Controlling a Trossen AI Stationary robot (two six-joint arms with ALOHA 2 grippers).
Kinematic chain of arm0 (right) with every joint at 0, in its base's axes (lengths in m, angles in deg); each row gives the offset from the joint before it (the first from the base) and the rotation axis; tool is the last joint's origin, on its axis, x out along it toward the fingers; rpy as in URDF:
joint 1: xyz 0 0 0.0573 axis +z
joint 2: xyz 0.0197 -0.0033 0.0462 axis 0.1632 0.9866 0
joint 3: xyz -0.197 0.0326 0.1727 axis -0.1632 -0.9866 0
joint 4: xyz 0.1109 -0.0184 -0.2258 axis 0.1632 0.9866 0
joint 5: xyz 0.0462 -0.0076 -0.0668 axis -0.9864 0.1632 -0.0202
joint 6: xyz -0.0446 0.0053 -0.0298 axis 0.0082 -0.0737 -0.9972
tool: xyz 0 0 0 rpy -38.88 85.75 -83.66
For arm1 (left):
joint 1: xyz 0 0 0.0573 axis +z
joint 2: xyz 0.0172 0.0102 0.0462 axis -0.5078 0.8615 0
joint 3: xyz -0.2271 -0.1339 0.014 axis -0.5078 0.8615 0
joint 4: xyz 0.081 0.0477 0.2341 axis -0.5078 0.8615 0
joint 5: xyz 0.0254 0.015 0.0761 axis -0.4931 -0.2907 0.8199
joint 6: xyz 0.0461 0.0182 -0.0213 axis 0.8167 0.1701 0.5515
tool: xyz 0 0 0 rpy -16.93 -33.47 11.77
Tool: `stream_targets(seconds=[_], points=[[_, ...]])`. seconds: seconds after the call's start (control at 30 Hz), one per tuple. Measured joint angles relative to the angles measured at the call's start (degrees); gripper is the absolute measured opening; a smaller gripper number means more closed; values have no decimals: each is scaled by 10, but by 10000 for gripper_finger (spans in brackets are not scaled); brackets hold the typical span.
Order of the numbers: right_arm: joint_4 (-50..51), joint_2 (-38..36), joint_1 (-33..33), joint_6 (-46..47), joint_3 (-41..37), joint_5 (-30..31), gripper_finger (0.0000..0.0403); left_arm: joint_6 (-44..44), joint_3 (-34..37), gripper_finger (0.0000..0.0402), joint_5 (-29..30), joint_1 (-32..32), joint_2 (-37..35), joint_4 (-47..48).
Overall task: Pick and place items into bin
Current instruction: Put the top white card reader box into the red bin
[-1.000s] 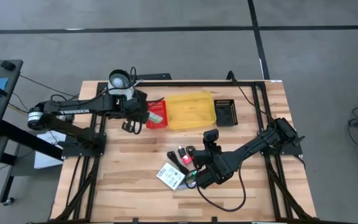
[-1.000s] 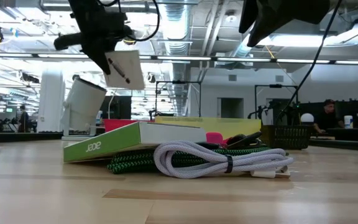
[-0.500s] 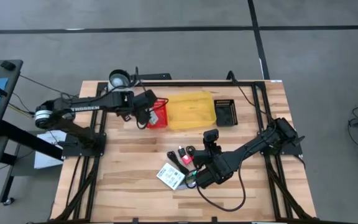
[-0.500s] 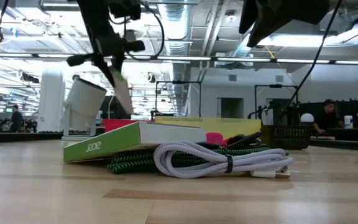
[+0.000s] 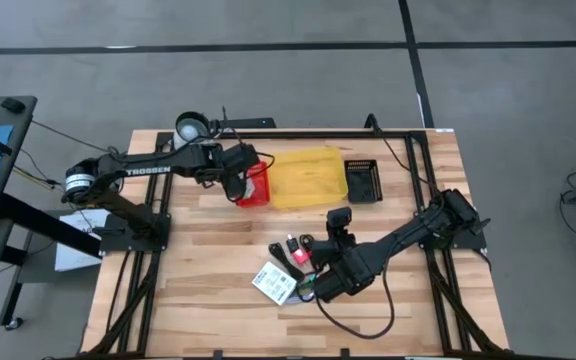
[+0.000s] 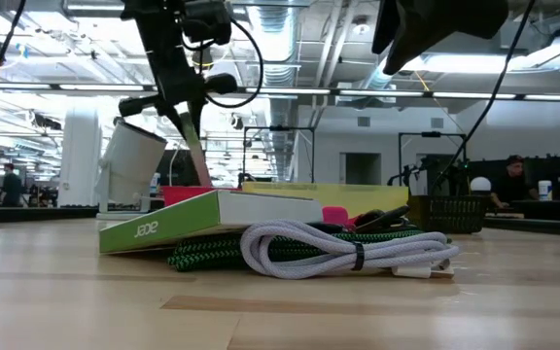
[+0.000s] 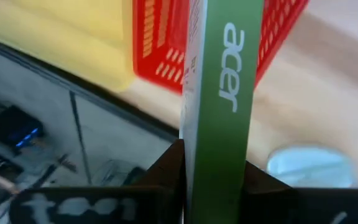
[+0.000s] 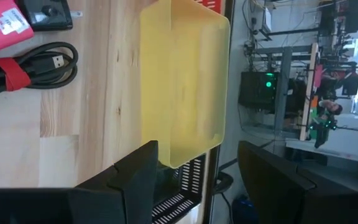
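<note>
Left gripper (image 5: 236,176), clenched on a white-green packet (image 7: 219,93), has swung from beside the red bin (image 5: 256,184) to directly above it (release looks imminent). Right gripper (image 5: 320,285) hangs open over the remaining items (image 5: 290,268).

Yellow bin (image 5: 308,178) flanks red basket (image 5: 256,186); above clear.

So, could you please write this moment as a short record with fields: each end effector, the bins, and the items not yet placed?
left end effector: shut on an acer box, held over the red basket
right end effector: open, hovering above the item pile, holding nothing
bins: red basket, yellow bin, black basket, side by side along the far edge
items left: white acer box, white cable, green-black cable, red-pink pieces
</note>
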Motion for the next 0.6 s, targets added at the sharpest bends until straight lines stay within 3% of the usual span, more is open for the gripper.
stream_targets(seconds=[0.27,0.6], points=[[-9,0,-2,3,0,1,216,106,0,38,60,0,0,-8],[-16,0,-2,17,0,0,216,149,0,42,53,0,0,-6]])
